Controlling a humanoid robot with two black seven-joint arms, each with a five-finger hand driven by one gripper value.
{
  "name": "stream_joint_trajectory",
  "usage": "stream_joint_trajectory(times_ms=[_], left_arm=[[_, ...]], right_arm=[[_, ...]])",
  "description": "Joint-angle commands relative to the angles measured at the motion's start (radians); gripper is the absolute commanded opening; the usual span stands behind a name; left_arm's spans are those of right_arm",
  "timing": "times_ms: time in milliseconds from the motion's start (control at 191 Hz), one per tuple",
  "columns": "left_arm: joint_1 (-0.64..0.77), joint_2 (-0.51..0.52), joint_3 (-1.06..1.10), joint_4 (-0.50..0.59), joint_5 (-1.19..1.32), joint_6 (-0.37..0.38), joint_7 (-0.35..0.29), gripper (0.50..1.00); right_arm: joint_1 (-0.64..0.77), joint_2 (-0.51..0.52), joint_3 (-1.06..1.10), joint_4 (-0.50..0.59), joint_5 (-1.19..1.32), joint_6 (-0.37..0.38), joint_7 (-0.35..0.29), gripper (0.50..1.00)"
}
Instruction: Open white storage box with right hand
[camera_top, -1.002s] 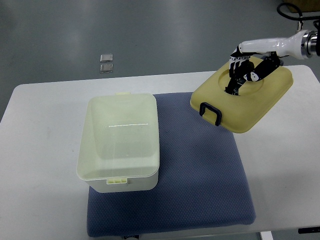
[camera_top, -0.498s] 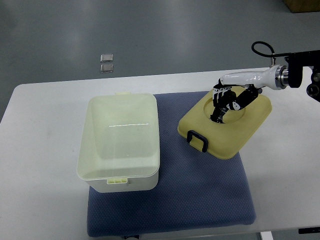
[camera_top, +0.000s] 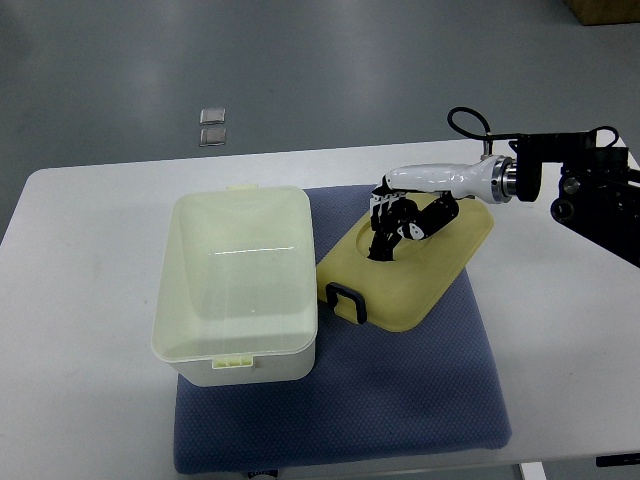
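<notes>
White rounded-corner table (camera_top: 90, 400) on a grey floor (camera_top: 330, 70), two small silver squares (camera_top: 212, 127) lying beyond its far edge. Blue textured fabric mat (camera_top: 400, 400) at table centre. Open white plastic storage box (camera_top: 238, 285) on the mat's left part. Yellow plastic lid (camera_top: 420, 280) with black latch (camera_top: 346, 300) just beside it, right; right hand (camera_top: 400, 215), fingers curled into the lid's recess, holding it.

So the robot's right hand (camera_top: 398, 222) has its black fingers curled into the round recess of a yellow plastic lid (camera_top: 410, 265), held above the blue fabric mat (camera_top: 420, 390) right beside the open white plastic storage box (camera_top: 237, 285).
</notes>
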Motion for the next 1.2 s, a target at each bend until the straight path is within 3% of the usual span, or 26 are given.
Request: stream_joint_trajectory(times_ms=[0, 10, 16, 21, 26, 31, 37, 42, 47, 52, 58, 63, 68, 79, 467, 666, 761, 866, 929, 986, 1196], left_arm=[[0.000, 0.000, 0.000, 0.001, 0.000, 0.000, 0.000, 1.000], [0.000, 0.000, 0.000, 0.001, 0.000, 0.000, 0.000, 1.000], [0.000, 0.000, 0.000, 0.001, 0.000, 0.000, 0.000, 1.000], [0.000, 0.000, 0.000, 0.001, 0.000, 0.000, 0.000, 1.000], [0.000, 0.000, 0.000, 0.001, 0.000, 0.000, 0.000, 1.000], [0.000, 0.000, 0.000, 0.001, 0.000, 0.000, 0.000, 1.000], [0.000, 0.000, 0.000, 0.001, 0.000, 0.000, 0.000, 1.000], [0.000, 0.000, 0.000, 0.001, 0.000, 0.000, 0.000, 1.000], [0.000, 0.000, 0.000, 0.001, 0.000, 0.000, 0.000, 1.000], [0.000, 0.000, 0.000, 0.001, 0.000, 0.000, 0.000, 1.000], [0.000, 0.000, 0.000, 0.001, 0.000, -0.001, 0.000, 1.000], [0.000, 0.000, 0.000, 0.001, 0.000, -0.001, 0.000, 1.000], [0.000, 0.000, 0.000, 0.001, 0.000, 0.000, 0.000, 1.000], [0.000, 0.000, 0.000, 0.001, 0.000, 0.000, 0.000, 1.000], [0.000, 0.000, 0.001, -0.001, 0.000, 0.000, 0.000, 1.000], [0.000, 0.000, 0.001, -0.003, 0.000, 0.000, 0.000, 1.000], [0.000, 0.000, 0.003, -0.003, 0.000, 0.000, 0.000, 1.000], [0.000, 0.000, 0.003, -0.006, 0.000, 0.000, 0.000, 1.000], [0.000, 0.000, 0.003, -0.009, 0.000, -0.001, 0.000, 1.000], [0.000, 0.000, 0.003, -0.010, 0.002, -0.001, 0.000, 1.000], [0.000, 0.000, 0.003, -0.012, 0.003, -0.001, 0.000, 1.000]], right_arm=[[-0.021, 0.016, 0.001, -0.001, 0.000, -0.012, 0.002, 0.500], [-0.023, 0.017, 0.001, -0.001, 0.000, -0.013, 0.002, 0.507], [-0.026, 0.019, 0.003, -0.001, 0.000, -0.016, 0.002, 0.567], [-0.026, 0.019, 0.003, -0.001, 0.000, -0.016, 0.002, 0.568], [-0.027, 0.022, 0.006, -0.003, 0.001, -0.019, 0.002, 0.645], [-0.027, 0.022, 0.006, -0.003, 0.001, -0.019, 0.002, 0.646], [-0.029, 0.022, 0.009, -0.003, 0.001, -0.022, 0.002, 0.733], [-0.029, 0.022, 0.009, -0.003, 0.001, -0.022, 0.002, 0.733], [-0.032, 0.025, 0.012, -0.004, 0.004, -0.025, 0.002, 0.810], [-0.032, 0.025, 0.012, -0.004, 0.004, -0.025, 0.002, 0.811], [-0.035, 0.026, 0.012, -0.006, 0.008, -0.030, 0.002, 0.876], [-0.035, 0.026, 0.012, -0.006, 0.008, -0.030, 0.002, 0.876], [-0.037, 0.029, 0.013, -0.007, 0.011, -0.033, 0.002, 0.925], [-0.040, 0.031, 0.013, -0.009, 0.012, -0.036, 0.002, 0.934], [-0.026, 0.008, 0.018, -0.066, 0.027, -0.022, -0.002, 0.936], [0.045, -0.060, 0.021, -0.179, 0.070, 0.105, -0.023, 0.936], [0.069, -0.063, 0.023, -0.245, 0.172, 0.113, -0.023, 0.936], [0.081, -0.047, 0.082, -0.331, 0.420, 0.103, -0.032, 0.934], [0.077, -0.038, 0.122, -0.382, 0.610, 0.093, -0.087, 0.934], [0.077, 0.003, 0.141, -0.429, 0.796, 0.062, -0.140, 0.934], [0.062, 0.114, 0.144, -0.564, 1.532, -0.050, -0.190, 0.934]])
